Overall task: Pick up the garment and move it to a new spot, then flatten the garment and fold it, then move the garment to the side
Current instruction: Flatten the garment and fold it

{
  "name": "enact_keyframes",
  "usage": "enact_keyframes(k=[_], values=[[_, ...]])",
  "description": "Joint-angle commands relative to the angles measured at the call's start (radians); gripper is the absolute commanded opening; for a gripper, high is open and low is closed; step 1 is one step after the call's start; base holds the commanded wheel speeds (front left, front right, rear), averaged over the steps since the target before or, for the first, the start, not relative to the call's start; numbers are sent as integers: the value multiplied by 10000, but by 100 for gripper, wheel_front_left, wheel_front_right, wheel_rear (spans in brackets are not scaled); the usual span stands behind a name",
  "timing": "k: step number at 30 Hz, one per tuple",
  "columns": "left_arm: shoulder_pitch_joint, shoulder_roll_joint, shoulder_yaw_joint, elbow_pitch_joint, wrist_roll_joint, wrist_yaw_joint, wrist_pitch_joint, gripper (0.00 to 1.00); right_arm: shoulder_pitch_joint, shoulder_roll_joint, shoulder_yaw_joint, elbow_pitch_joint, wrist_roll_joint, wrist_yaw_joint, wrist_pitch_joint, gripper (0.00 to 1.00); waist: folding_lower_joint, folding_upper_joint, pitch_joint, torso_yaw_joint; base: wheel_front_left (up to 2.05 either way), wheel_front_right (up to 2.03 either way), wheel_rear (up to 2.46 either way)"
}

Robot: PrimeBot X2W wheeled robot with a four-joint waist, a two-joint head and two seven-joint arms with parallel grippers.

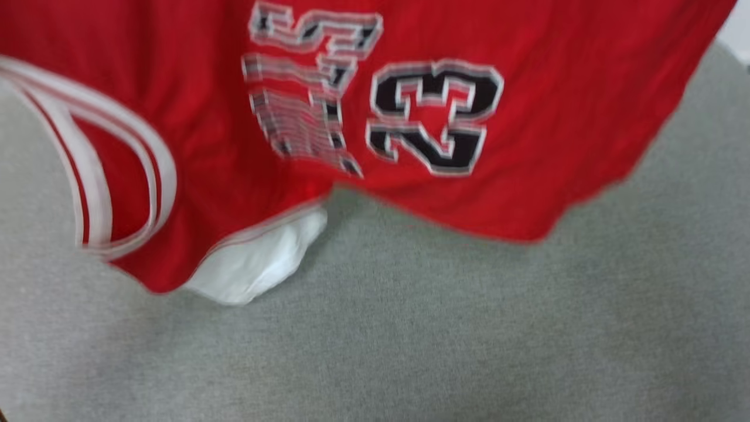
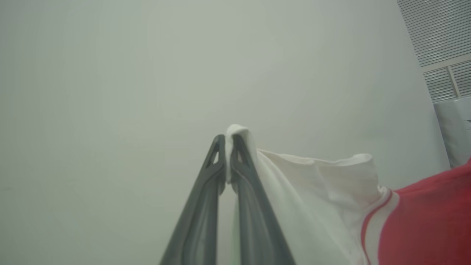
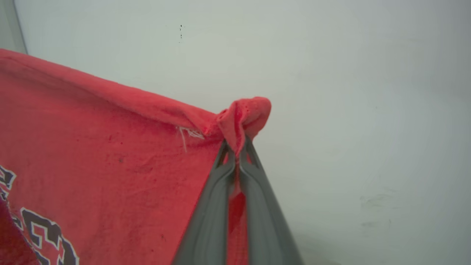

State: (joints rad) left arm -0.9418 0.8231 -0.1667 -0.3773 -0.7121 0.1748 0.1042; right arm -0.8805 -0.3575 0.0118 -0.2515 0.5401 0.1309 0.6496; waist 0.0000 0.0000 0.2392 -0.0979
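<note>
- We are clamping our left tool shut on a fold of the white sleeve of the garment, with a small tuft of white cloth poking out above the fingertips.
- We are pinching our right tool closed on a bunched red corner of the garment's edge, and the red cloth is stretching away to that view's left.
- We are holding the garment spread between both tools, so it is hanging above the grey counter, with a pale wall behind it.
- In the blurred head view we are seeing the red front with the number 23 and black, white-outlined letters just beside it.
- The striped trim is looping down at that view's left.
- A white fold is dangling lowest, below the red hem; we cannot tell whether it is touching the counter.
</note>
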Motion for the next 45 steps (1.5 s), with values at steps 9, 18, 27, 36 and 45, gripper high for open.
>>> enact_keyframes(k=[9,18,27,36,45], values=[[-3696,-195,-812,2012,561,-1090,297,0,-2287,58,11,1579,-719,-5,-1185,0,0,0,2253,-21,0,0,0],[-7814,-1234,-1605,4977,1530,-1982,-316,0,-5266,962,-460,4126,-1903,-7,-2758,0,0,0,3932,140,0,0,0],[-9383,-2282,-2232,7996,2017,-2454,-1654,0,-6934,1154,-480,6638,-2823,-8,-4008,0,0,0,4720,598,0,0,0],[-6457,-3357,-2897,9276,1608,-2648,-3222,0,-5222,1147,169,8223,-2361,-5,-4866,0,0,0,4242,1120,0,0,0],[-2362,-3872,-3163,8697,1280,-2400,-3652,0,-2459,814,1337,8555,-1482,-5,-5394,0,0,0,3022,1381,0,0,0]])
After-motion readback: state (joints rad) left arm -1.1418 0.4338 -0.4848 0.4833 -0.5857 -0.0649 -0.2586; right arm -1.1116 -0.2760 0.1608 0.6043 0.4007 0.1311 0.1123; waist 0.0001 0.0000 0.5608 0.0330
